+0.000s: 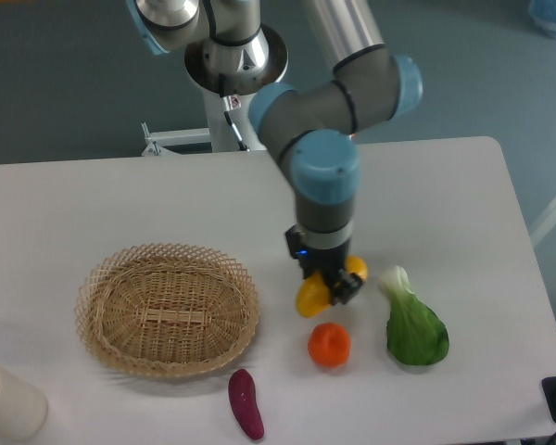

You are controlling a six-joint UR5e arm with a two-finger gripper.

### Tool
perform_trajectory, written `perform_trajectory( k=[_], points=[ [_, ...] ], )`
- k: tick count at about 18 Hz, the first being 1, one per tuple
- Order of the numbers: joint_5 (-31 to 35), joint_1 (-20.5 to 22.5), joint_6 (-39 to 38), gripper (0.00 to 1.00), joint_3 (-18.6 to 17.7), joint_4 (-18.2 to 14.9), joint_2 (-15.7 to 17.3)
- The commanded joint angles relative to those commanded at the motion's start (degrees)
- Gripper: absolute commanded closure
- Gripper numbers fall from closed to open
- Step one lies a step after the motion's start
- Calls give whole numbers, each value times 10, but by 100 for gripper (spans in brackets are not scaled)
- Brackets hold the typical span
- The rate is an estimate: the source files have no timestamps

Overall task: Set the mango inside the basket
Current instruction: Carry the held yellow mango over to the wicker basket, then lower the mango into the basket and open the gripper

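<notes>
My gripper (326, 283) is shut on the yellow-orange mango (312, 296), which hangs from the fingers well above the table, right of the basket. One end of the mango shows yellow at the lower left of the fingers and the other end at the right. The basket (167, 309), a shallow oval of tan wicker with nothing in it, sits on the left half of the table, its right rim about a fruit's width from the mango.
A round orange (329, 345) lies just below the held mango. A green leafy vegetable (413, 326) lies to the right, a purple eggplant (246, 403) near the front edge, and a white cylinder (7, 400) at the front left corner.
</notes>
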Motion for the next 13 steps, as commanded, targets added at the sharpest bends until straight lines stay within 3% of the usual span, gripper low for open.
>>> perform_trajectory(
  k=[6,13],
  points=[
    [1,-90,-89,49,1,6,-7],
    [3,-130,-180,49,-7,7,-11]
  ],
)
